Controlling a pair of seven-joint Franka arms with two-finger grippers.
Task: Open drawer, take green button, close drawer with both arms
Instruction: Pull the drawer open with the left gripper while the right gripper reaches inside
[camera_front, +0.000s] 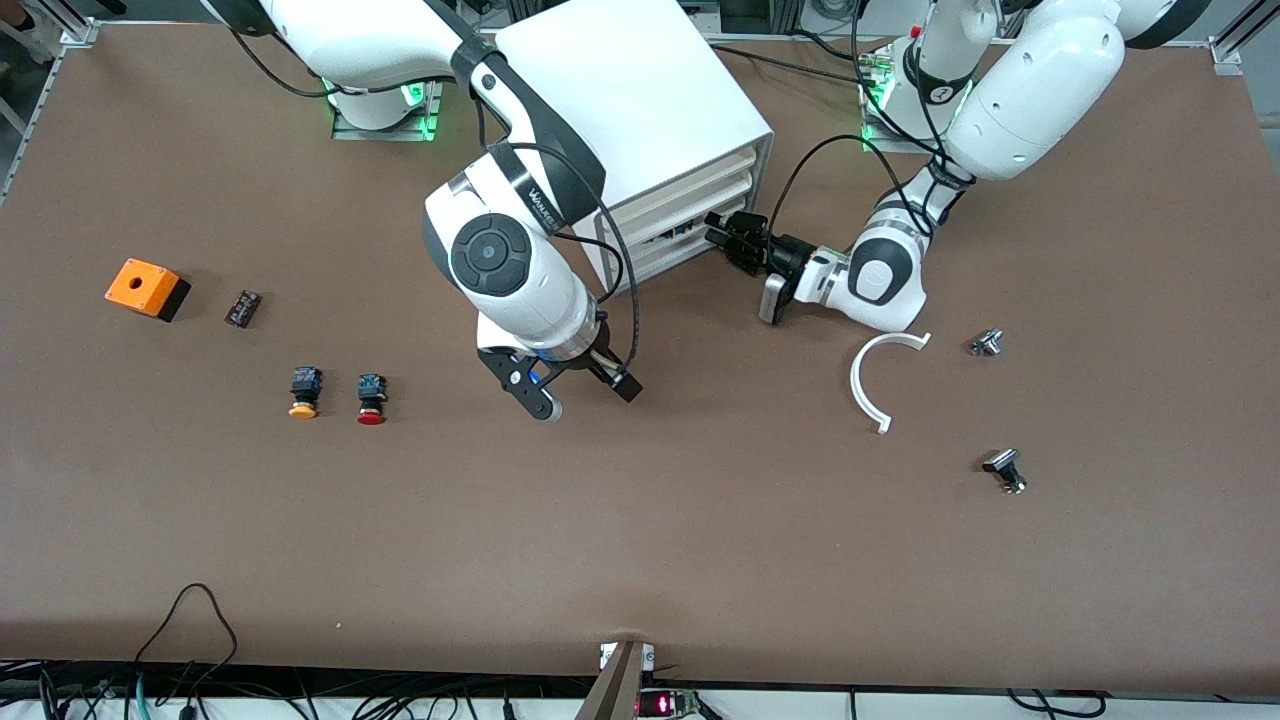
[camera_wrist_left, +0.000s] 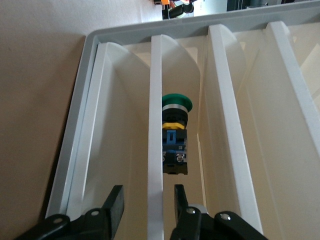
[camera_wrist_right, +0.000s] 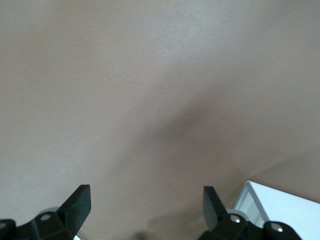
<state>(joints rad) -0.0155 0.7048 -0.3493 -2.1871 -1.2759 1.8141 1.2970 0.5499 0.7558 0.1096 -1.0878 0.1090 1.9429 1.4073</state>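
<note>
The white cabinet (camera_front: 640, 100) stands at the robots' end of the table, its four cream drawer fronts stacked. My left gripper (camera_front: 724, 238) is at the drawer (camera_front: 690, 222) fronts. In the left wrist view my left gripper (camera_wrist_left: 148, 192) is open, its fingers (camera_wrist_left: 115, 205) straddling one drawer's front lip (camera_wrist_left: 155, 125) without touching it. The green-capped button (camera_wrist_left: 175, 135) lies inside that drawer, just past the lip. My right gripper (camera_front: 560, 395) hangs open and empty over bare table beside the cabinet; in its wrist view (camera_wrist_right: 146, 195) only table and a cabinet corner (camera_wrist_right: 280, 205) show.
Toward the right arm's end lie an orange box (camera_front: 145, 288), a small black part (camera_front: 243, 308), a yellow-capped button (camera_front: 303, 392) and a red-capped button (camera_front: 371, 398). Toward the left arm's end lie a white curved piece (camera_front: 880, 375) and two metal parts (camera_front: 987, 343), (camera_front: 1005, 470).
</note>
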